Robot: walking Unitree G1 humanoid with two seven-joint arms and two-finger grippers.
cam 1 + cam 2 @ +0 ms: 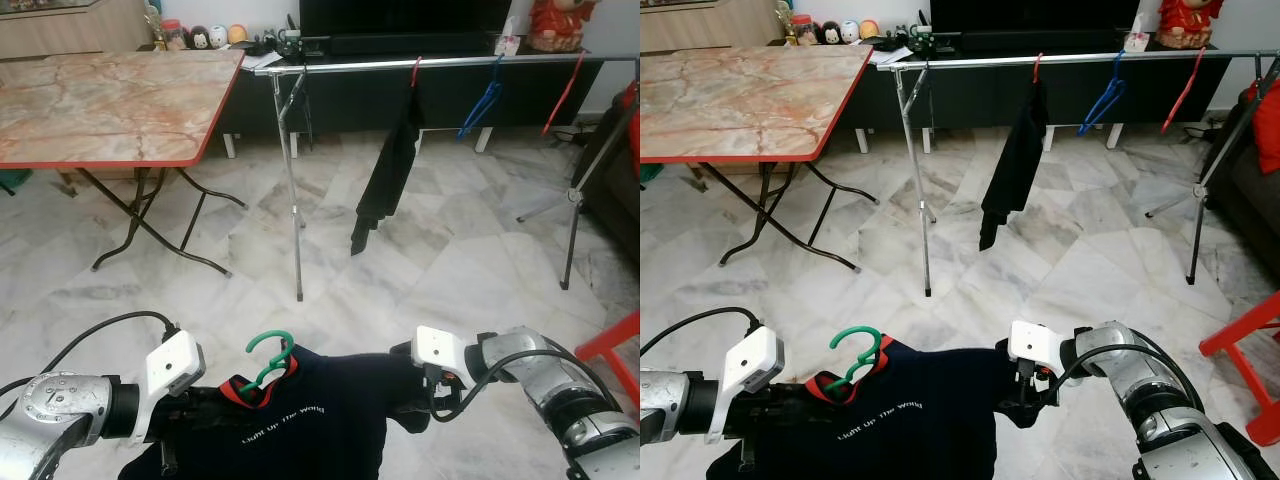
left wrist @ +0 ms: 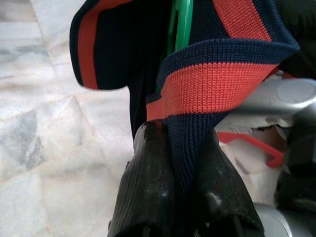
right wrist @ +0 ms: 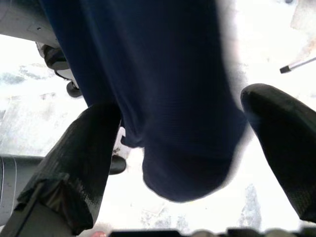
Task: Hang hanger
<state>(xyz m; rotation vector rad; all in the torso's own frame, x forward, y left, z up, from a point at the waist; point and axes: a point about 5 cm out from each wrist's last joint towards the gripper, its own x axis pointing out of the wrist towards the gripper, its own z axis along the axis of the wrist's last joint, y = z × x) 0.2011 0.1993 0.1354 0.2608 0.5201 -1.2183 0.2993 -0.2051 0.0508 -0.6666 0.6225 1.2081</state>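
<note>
The left gripper carries one dark navy T-shirt (image 1: 300, 420) with white chest lettering and a red-striped collar, threaded on a green plastic hanger (image 1: 268, 362) whose hook rises free above the neckline. Left gripper (image 2: 177, 163) has its fingers (image 2: 148, 187) pinched nearly shut on the ribbed collar, which likely steadies the hanger underneath so the hook stays upright. Right gripper (image 3: 182, 143) sits at the shirt's other shoulder, its fingers (image 3: 74, 163) spread wide with navy cloth hanging between them, not clamped; it seems neither to support nor to grip. Well ahead across the marble floor (image 1: 200, 290) stands the long silver clothes rail (image 1: 440, 64), already holding a black garment (image 1: 392, 170), a blue hanger (image 1: 482, 105) and a red hanger (image 1: 562, 95). By my judgement the shirt is held low for carrying, and the rail is not yet within reach
</note>
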